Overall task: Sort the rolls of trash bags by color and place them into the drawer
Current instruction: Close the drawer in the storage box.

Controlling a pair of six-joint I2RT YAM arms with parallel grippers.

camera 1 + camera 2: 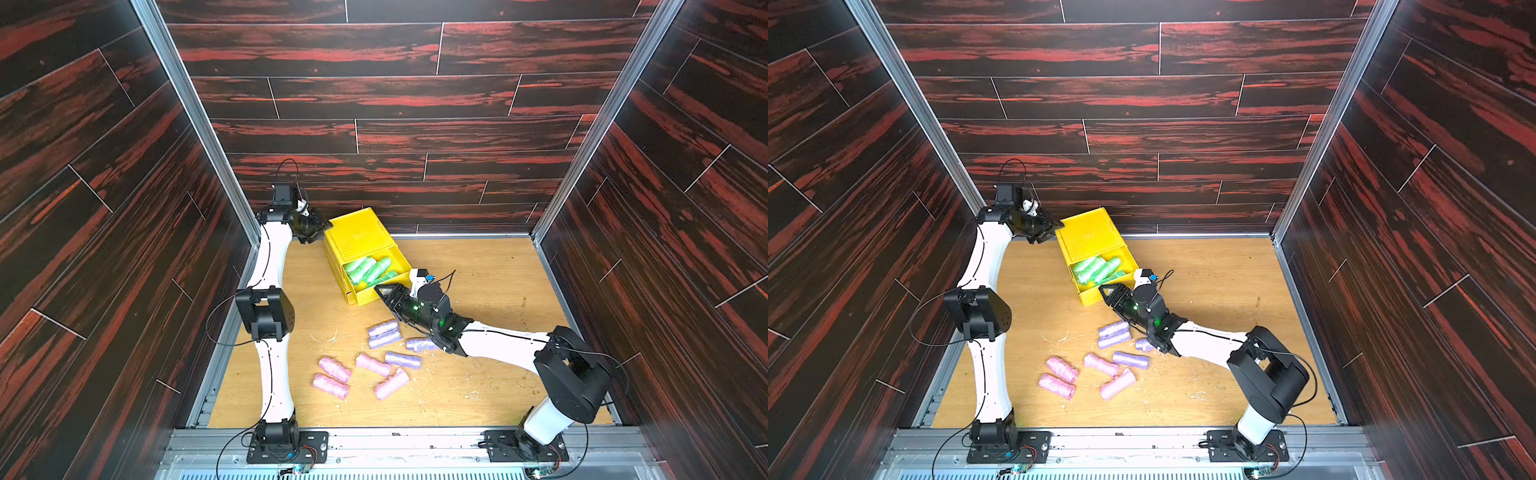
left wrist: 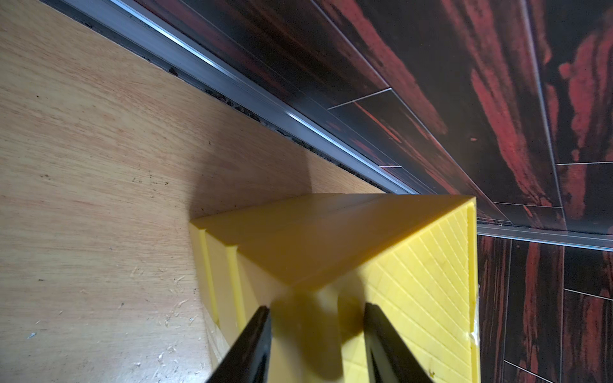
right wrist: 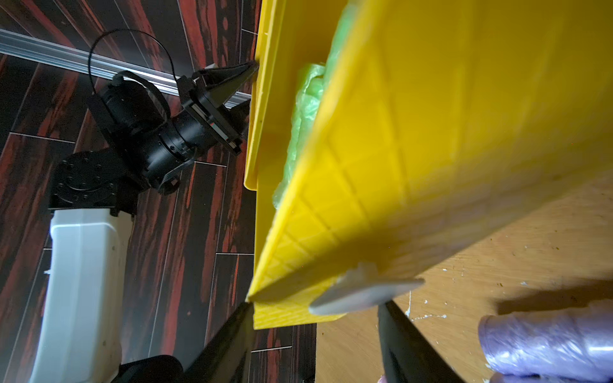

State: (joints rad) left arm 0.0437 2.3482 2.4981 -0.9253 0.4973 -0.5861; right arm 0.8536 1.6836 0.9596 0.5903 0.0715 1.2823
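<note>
Four green rolls (image 1: 370,269) lie packed side by side in the top drawer (image 1: 365,296), which stands open toward five o'clock from the yellow chest (image 1: 357,235). Taking the back wall as twelve, the chest sits at about eleven o'clock on the wooden surface (image 1: 478,282), turned a little askew. The left arm (image 1: 272,249) reaches up the nine o'clock side. The left jaws stand partway apart with the chest's top corner at ten o'clock between them, and both black fingers (image 2: 255,341) lie against the yellow plastic, gripping that corner. The right arm (image 1: 494,338) stretches in from four o'clock and brings the right jaws to the front of the open drawer. These jaws stand apart and hold nothing, with one finger (image 3: 408,348) on each side of the white tab (image 3: 365,291) and the other tip just at the drawer's front corner. Four purple rolls (image 1: 384,329) lie loose near the middle of the surface, at six o'clock from the chest. Two of them touch side by side, a third is partly hidden under the right arm's wrist, and the fourth lies just beyond them toward six o'clock. Four pink rolls (image 1: 334,369) lie toward seven o'clock, two close together at the outer side and two just beside the fourth purple one.
</note>
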